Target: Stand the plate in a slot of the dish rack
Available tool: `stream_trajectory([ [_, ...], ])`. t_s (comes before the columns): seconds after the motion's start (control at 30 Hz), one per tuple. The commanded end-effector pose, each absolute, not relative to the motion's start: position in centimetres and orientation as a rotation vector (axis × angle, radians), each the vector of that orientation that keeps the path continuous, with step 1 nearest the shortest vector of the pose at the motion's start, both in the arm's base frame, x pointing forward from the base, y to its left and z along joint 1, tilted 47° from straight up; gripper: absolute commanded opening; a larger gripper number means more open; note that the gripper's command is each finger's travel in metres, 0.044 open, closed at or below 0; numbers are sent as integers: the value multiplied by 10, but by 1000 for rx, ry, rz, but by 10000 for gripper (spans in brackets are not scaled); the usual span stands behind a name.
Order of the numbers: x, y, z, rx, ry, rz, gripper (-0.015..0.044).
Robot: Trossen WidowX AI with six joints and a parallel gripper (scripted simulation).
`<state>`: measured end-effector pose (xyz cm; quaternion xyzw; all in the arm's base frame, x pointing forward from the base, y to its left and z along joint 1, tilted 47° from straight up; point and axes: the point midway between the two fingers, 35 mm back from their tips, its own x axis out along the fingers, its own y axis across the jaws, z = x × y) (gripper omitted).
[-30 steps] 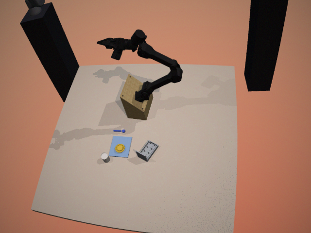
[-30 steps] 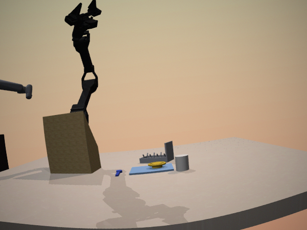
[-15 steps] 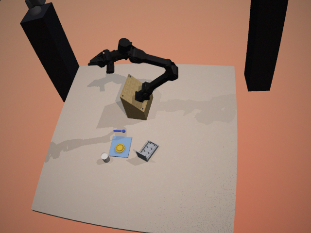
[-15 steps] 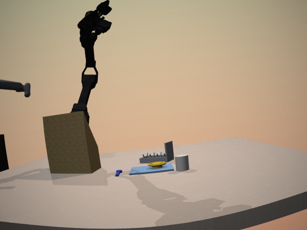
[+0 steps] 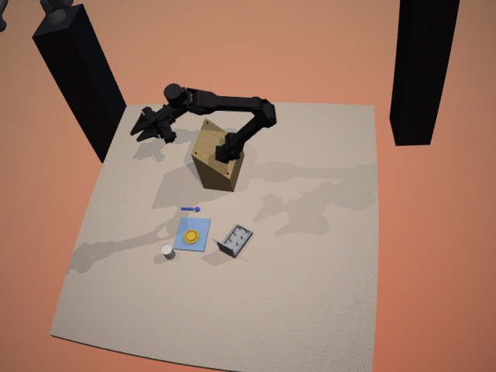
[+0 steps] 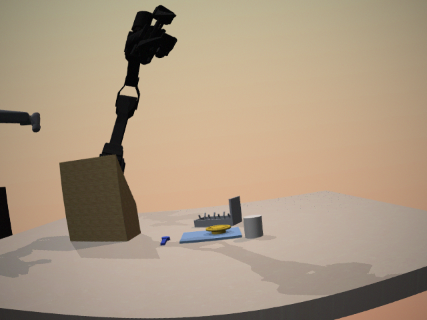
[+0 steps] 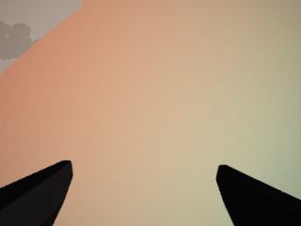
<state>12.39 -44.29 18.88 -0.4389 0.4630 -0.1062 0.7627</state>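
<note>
1. Plate (image 5: 191, 235): the yellow plate lies flat on a light blue mat (image 5: 201, 245), roughly at the mat's middle; in the exterior view it sits slightly raised on a low foot.
2. Around the mat: a white cup (image 5: 167, 249) stands upright just off one corner of the mat, apart from the plate. A small blue spoon-like utensil (image 5: 190, 208) lies on the worktop (image 5: 300, 280) just beyond the mat's opposite edge, on the side toward the arm's pedestal.
3. Dish rack (image 5: 236, 238): the grey dish rack stands beside the mat, on the side away from the cup, near it but not touching. It shows a row of short pegs along its base and one tall end panel standing upright. No slot holds anything.
4. Pedestal (image 5: 216, 160): a brown block stands on the worktop well apart from the plate, carrying the base of the black arm (image 5: 240, 108).
5. Arm: it rises from the block, bends, and reaches out high toward the worktop's far corner near a dark pillar (image 5: 80, 80).
6. Jaws: the gripper (image 5: 139, 127) is high above the worktop, far from the plate, with its jaws spread wide and holding nothing; the wrist view shows only background and a corner of the worktop between the two dark fingers.
</note>
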Motion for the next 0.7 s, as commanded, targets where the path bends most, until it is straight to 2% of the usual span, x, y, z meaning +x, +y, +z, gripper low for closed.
stream_trajectory([
  [0.0,143,-435,174,-871,982,-183,400],
  [0.67,228,-360,87,-273,945,117,400],
])
